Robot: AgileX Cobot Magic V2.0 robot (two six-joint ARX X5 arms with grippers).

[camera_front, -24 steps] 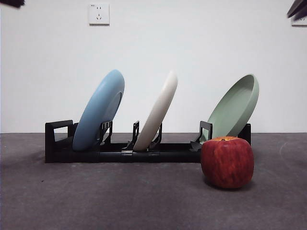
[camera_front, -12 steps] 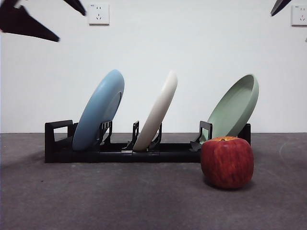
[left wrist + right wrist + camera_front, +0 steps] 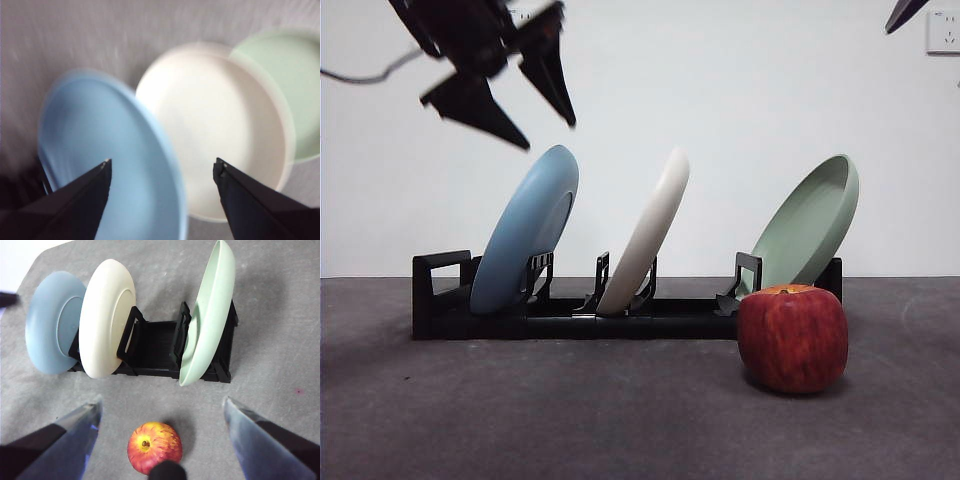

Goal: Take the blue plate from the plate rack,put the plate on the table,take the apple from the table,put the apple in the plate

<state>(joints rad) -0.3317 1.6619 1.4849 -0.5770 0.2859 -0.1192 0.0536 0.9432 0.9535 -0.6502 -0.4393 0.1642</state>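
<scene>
showing the front view first: a long low black plastic plate rack (image 3: 570, 310) sits on the flat dark grey speckled table (image 3: 570, 420), holding three plates that lean in its slots so each top rim stands free to be gripped. the large round matte light-blue plate (image 3: 525, 230) leans at one end, a cream-white plate (image 3: 645, 235) in the middle, a pale green plate (image 3: 810, 225) at the other end. a deep-red apple (image 3: 792, 338) rests on the table just in front of the rack's green-plate end, untouched. the left gripper (image 3: 525, 105) hangs above and close to the blue plate's top rim, tilted down, its two black jaws spread wide, holding nothing.

in the left wrist view, which is blurred, the open jaws seem to straddle the blue plate's rim, the cream plate beside it.

in the right wrist view, the right gripper (image 3: 160, 440) waits high over the table, jaws wide and empty, looking down on the rack, all three plates and the apple.
</scene>
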